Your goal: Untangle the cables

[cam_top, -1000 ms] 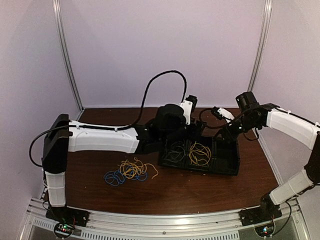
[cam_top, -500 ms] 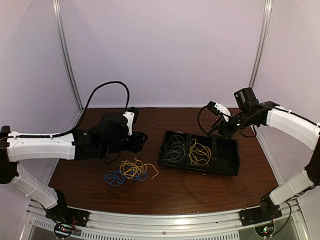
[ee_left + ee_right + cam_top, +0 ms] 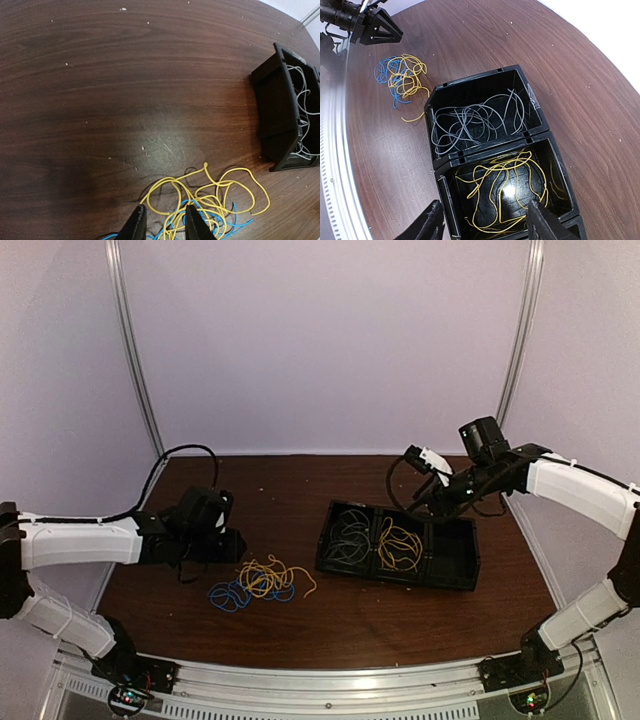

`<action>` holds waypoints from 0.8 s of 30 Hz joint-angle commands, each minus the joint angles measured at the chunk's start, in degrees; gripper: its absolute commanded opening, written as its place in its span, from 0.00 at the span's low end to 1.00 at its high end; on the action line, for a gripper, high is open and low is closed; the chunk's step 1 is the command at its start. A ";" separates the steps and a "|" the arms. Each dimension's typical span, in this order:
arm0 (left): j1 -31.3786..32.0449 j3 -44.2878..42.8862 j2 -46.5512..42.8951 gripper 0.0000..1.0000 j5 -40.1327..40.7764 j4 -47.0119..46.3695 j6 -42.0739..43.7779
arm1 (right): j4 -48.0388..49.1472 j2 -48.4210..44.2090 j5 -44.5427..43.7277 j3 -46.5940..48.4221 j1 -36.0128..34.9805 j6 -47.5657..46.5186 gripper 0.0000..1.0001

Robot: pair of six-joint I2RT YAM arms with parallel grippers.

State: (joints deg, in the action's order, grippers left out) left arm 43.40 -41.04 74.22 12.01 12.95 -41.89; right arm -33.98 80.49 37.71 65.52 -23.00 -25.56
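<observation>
A tangled pile of yellow and blue cables (image 3: 256, 581) lies on the brown table, left of a black three-compartment tray (image 3: 398, 579). In the tray, grey cables (image 3: 350, 534) fill the left compartment and yellow cables (image 3: 400, 546) the middle one. My left gripper (image 3: 237, 545) is open and empty, low just left of the pile. In the left wrist view its tips (image 3: 164, 228) straddle yellow loops (image 3: 216, 192) and blue strands (image 3: 226, 223). My right gripper (image 3: 427, 502) is open and empty above the tray's far side; its wide jaws (image 3: 487, 225) hang over the yellow cables (image 3: 506, 189).
The tray's right compartment (image 3: 452, 558) looks bare. In the right wrist view the grey cables (image 3: 475, 120), the pile (image 3: 400, 75) and the left gripper (image 3: 372, 26) show. The table's metal front rail (image 3: 330, 690) runs along the near edge. Pale enclosure walls surround the table.
My left arm has swung from over the tray back to the left and come down beside the yellow and blue pile. My right gripper shifted slightly left over the tray.
</observation>
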 commanded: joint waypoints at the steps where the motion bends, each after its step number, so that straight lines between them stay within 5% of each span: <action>1: -0.59 -0.51 3.98 0.31 -3.53 -2.42 0.57 | 0.77 0.30 0.62 -0.10 -0.78 0.03 0.57; 13: -0.59 -0.98 8.69 0.34 -2.54 -2.76 1.35 | 1.17 0.62 0.75 -0.87 -1.07 0.02 0.58; 24: -0.59 -2.98 11.93 0.12 0.05 -2.75 2.93 | 1.24 0.92 0.88 -1.26 -1.25 0.28 0.58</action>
State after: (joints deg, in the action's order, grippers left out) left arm 43.11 -41.95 85.76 10.31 11.81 -40.29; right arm -33.65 81.43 37.71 65.19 -23.83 -25.50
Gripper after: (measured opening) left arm 0.174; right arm 0.577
